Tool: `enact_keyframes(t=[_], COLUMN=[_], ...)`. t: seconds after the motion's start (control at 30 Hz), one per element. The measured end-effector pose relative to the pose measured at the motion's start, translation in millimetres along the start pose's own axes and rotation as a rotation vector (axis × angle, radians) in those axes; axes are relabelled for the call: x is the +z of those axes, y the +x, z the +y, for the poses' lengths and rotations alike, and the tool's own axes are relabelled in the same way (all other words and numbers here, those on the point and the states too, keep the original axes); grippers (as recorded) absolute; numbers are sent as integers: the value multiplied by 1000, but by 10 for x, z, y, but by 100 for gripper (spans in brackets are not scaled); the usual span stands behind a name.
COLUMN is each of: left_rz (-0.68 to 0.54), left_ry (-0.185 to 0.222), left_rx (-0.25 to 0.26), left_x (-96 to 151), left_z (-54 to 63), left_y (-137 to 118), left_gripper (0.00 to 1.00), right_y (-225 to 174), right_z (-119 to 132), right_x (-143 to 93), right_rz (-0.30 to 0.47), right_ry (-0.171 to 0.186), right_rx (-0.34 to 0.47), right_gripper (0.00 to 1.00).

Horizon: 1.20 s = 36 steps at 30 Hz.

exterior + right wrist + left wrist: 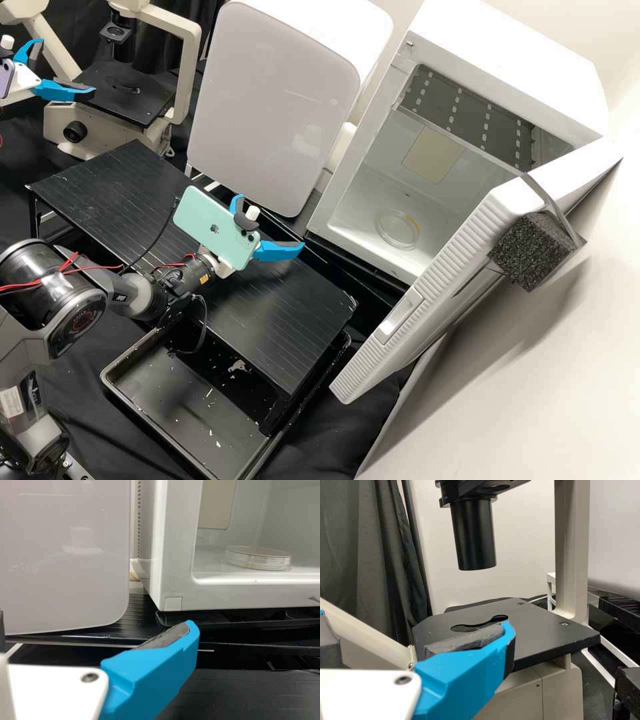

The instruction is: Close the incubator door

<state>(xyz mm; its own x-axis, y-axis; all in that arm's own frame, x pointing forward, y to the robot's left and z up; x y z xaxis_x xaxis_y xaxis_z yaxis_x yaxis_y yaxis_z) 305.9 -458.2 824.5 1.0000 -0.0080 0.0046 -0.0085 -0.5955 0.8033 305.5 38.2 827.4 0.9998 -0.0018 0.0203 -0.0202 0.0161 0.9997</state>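
You have two grippers, each with two bright blue fingers faced with dark pads. The right gripper is set wide above one black platform, a flat sheet with fine parallel lines. One mint-green phone, smooth with rounded corners, is mounted at its base. The left gripper is also set wide, near one cream microscope with a matt black stage. Beside the platform and partly beneath it, you find one black rectangular tray, its surface flecked white. Beyond the right gripper stands one appliance with a glossy, round-cornered grey front. Next to this is one white, box-shaped incubator, its cavity exposed. Inside, locate one round, clear dish on the floor and one dark panel with rows of pale slots higher up. The incubator door, one white slab with a finely ribbed edge and an inset latch, stands swung outward, apart from your right gripper. One grey strap crosses its upper edge to one coarse black foam block at its outer side.
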Motion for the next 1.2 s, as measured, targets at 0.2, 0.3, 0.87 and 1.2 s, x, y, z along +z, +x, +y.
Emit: enact_keyframes(t=[0.2, 0.3, 0.87, 1.2], left_rz=[0, 0, 0, 0], left_ry=[0, 0, 0, 0], left_rx=[0, 0, 0, 0], left_x=[0, 0, 0, 0], left_z=[0, 0, 0, 0], left_y=[0, 0, 0, 0], left_gripper=[100, 100, 100, 100], right_y=[0, 0, -714, -1257], right_z=[0, 0, 259, 583], right_x=[0, 0, 375, 425], right_rz=[0, 0, -63, -217], right_ry=[0, 0, 1, -118], right_rx=[0, 0, 201, 502], right_gripper=[100, 100, 100, 100])
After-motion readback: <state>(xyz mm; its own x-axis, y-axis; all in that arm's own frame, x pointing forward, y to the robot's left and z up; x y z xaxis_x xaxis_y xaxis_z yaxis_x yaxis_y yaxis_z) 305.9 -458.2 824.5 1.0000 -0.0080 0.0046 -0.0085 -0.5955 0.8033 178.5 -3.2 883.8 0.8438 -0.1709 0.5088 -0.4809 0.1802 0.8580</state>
